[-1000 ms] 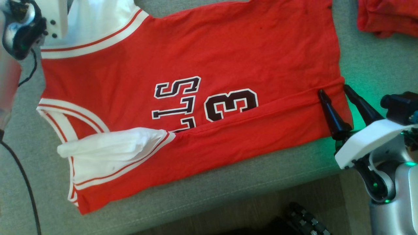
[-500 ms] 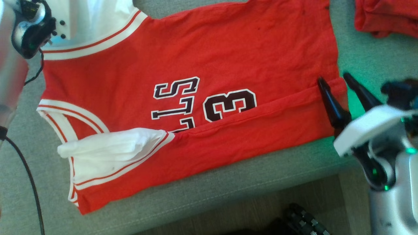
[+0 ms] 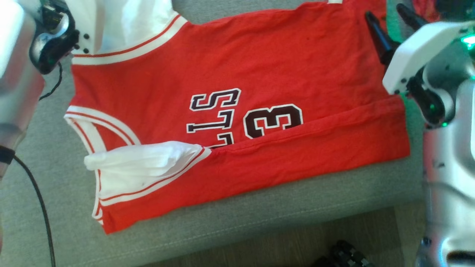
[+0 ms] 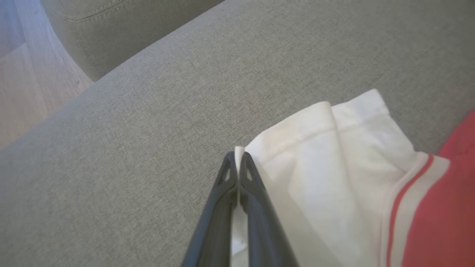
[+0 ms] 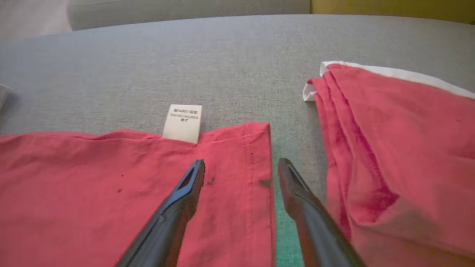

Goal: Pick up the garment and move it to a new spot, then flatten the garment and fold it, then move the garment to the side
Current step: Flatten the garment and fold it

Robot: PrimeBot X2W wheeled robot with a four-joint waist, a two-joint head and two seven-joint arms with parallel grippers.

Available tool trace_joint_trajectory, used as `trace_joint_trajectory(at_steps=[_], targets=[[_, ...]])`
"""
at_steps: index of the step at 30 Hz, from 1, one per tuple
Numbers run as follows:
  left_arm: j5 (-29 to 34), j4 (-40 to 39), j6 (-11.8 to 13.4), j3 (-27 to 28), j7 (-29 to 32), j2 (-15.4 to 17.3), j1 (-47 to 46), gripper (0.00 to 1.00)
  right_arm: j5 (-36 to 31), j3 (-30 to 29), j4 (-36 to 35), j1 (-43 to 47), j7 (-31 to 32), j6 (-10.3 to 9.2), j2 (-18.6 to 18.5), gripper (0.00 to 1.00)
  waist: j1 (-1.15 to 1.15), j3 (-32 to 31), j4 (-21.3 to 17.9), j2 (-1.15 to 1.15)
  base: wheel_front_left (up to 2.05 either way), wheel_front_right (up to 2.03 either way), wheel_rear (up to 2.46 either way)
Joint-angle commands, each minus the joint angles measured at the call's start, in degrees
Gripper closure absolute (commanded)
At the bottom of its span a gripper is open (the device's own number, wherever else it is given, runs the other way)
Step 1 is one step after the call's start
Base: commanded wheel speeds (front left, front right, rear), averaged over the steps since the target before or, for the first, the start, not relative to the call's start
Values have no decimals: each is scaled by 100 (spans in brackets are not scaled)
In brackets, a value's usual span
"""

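Grey upholstered cushion [image 3: 259, 207] carries red basketball jersey with white sleeves [image 3: 259, 74], near edge folded in. Left pincer [image 4: 237, 160] clenched on white sleeve corner [image 4: 315, 122]; right pincer [image 5: 241, 170] spread astride far hem corner [image 5: 259, 148], probably for the matching far-side fold.

Head view looks steeply down on the sofa [image 3: 259, 207]. Wrist views sit low and close, each sharing a far corner of the jersey [image 3: 278, 63].

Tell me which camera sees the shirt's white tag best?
Right wrist view: the tag lies close and whole, poking from the jersey. Head view catches a sliver of it up top; left wrist view faces the sleeve.
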Motion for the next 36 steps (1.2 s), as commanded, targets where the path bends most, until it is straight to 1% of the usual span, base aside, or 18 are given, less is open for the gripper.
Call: trace_joint_trajectory(at_steps=[1,4,11,12,13,14,15,18,20,23,24,25,26,28,35,36], targets=[[-22,-173,7,151,-45,241,-386,100,-84,36,-113,-147,13,-2,-11,0,0,-17,37,0,0,0,0],[-85,-232,7,57,-81,255,-429,100,-365,-70,301,-440,-70,-2,-35,0,0,-24,107,0,0,0,0],[-195,-275,7,-136,-149,289,-502,100,-553,-174,1102,-946,-369,-2,-31,0,0,-18,223,0,0,0,0],[-210,-271,7,-160,-154,290,-508,100,-560,-169,1188,-995,-402,-2,-29,4,0,-21,233,0,0,0,0],[-224,-266,7,-182,-159,293,-515,100,-572,-161,1274,-1035,-418,-2,-31,11,0,-25,241,0,0,0,0],[-238,-263,7,-204,-162,296,-523,100,-586,-157,1353,-1076,-437,-2,-37,13,0,-27,249,0,0,0,0],[-267,-257,7,-242,-168,302,-548,100,-610,-150,1501,-1156,-461,-2,-54,27,0,-24,265,0,0,0,0],[-304,-242,7,-291,-181,308,-585,100,-629,-149,1686,-1265,-492,-2,-71,51,0,-14,292,0,0,0,0],[-329,-229,7,-317,-195,312,-602,100,-647,-155,1785,-1340,-516,-2,-89,59,0,-6,312,0,0,0,0],[-364,-201,7,-349,-227,320,-615,100,-668,-159,1916,-1431,-564,-2,-124,83,0,3,342,0,0,0,0],[-376,-189,7,-357,-239,322,-620,100,-677,-150,1955,-1458,-571,-2,-139,92,0,8,352,0,0,0,0],[-387,-179,7,-367,-252,324,-627,100,-689,-149,1986,-1491,-584,-2,-161,98,0,12,362,0,0,0,0],[-394,-170,7,-379,-269,329,-633,100,-698,-156,2009,-1520,-601,-2,-173,100,0,15,371,0,0,0,0],[-393,-164,7,-391,-300,339,-643,100,-702,-167,2025,-1550,-622,-2,-180,100,0,16,380,0,0,0,0],[-143,-112,32,-333,-1150,459,-937,100,-629,-351,2154,-1895,-851,-2,-250,100,0,57,438,0,0,0,0],[-143,-112,32,-333,-1150,459,-937,100,-629,-351,2154,-1895,-851,-2,-250,100,0,57,438,0,0,0,0]])
